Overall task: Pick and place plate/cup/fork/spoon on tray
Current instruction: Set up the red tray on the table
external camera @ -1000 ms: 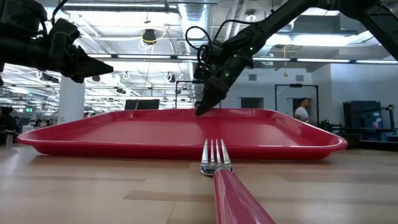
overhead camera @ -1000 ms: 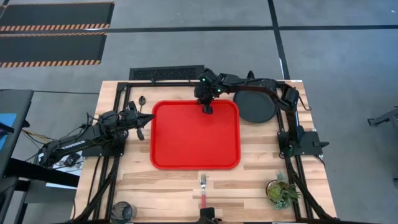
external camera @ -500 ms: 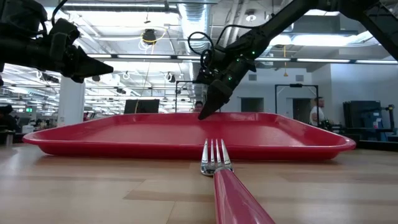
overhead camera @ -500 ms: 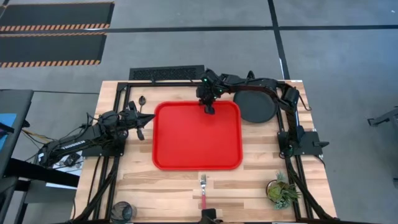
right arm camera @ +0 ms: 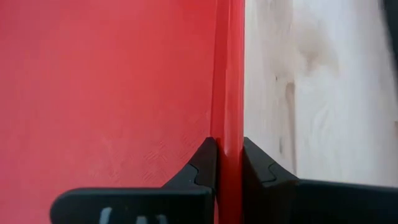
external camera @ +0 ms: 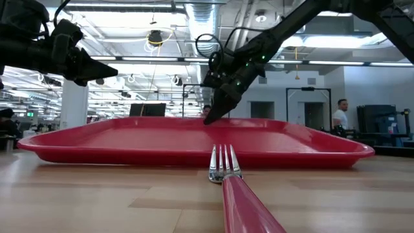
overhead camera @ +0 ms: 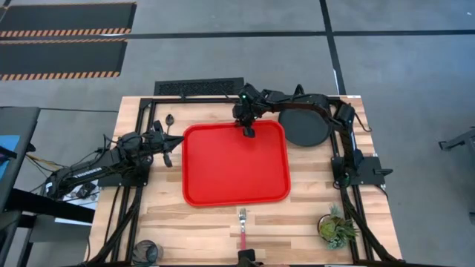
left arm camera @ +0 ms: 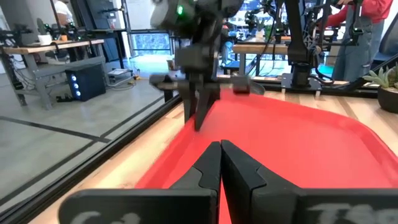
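The red tray (overhead camera: 235,163) is tilted over the middle of the table, its far side held up. My right gripper (overhead camera: 249,130) is shut on its far rim and also shows in the low view (external camera: 210,118). My left gripper (overhead camera: 169,151) is shut and empty, held above the table just off the tray's left edge (left arm camera: 186,162). The dark plate (overhead camera: 304,126) lies right of the tray's far corner. The spoon (overhead camera: 169,120) lies at the far left. The red-handled fork (overhead camera: 242,226) lies near the front edge, tines toward the tray (external camera: 222,165). The cup (overhead camera: 146,251) stands at the near left corner. My right gripper pinches the tray's far rim (right arm camera: 230,124), a little right of its middle, between its two fingers, one finger inside the tray and one outside. The fingers come from above, pointing down, across the rim. Only the tray's near edge rests on the table.
A small potted plant (overhead camera: 338,228) stands at the near right. Black frame rails run along the table's left, right and far sides (overhead camera: 349,148). Bare wood lies between the tray and the fork. A person (external camera: 341,116) stands in the room behind.
My right gripper, still shut on the far rim, has gone a little lower. The tray has slid a little toward the right and near edges, still tilted, its far side coming down a little.
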Controlling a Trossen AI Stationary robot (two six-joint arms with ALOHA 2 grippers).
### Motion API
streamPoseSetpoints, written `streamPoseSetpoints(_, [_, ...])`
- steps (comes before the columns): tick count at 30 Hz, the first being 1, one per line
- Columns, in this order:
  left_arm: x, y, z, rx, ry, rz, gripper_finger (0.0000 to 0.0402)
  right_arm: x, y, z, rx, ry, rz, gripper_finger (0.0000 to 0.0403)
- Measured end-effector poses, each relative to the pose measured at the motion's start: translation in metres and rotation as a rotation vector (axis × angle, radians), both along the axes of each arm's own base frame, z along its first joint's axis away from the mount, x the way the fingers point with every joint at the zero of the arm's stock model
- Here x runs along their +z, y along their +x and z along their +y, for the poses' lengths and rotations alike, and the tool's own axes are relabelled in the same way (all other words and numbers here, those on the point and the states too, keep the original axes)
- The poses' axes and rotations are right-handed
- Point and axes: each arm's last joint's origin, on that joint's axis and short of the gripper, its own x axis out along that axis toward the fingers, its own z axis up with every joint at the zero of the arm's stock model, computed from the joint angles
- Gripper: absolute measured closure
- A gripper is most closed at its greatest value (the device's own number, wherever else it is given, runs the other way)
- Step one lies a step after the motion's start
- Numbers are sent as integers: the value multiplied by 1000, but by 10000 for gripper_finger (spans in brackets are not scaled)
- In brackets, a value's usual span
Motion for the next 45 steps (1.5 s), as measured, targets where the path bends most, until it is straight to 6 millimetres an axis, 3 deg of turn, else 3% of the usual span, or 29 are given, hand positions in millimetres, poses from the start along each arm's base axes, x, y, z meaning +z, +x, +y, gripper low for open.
streamPoseSetpoints(3, [0,0,0,1,0,1,402,-8,-1,-1,-24,15,34,362])
streamPoseSetpoints(20, [-1,0,0,12,-6,8,401,-7,-1,-3,-79,-17,42,319])
streamPoseSetpoints(29, [-3,0,0,13,-22,20,401,-9,0,6,-96,37,87,348])
streamPoseSetpoints(45, [-3,0,0,13,-24,24,401,-11,-13,5,-148,78,227,347])
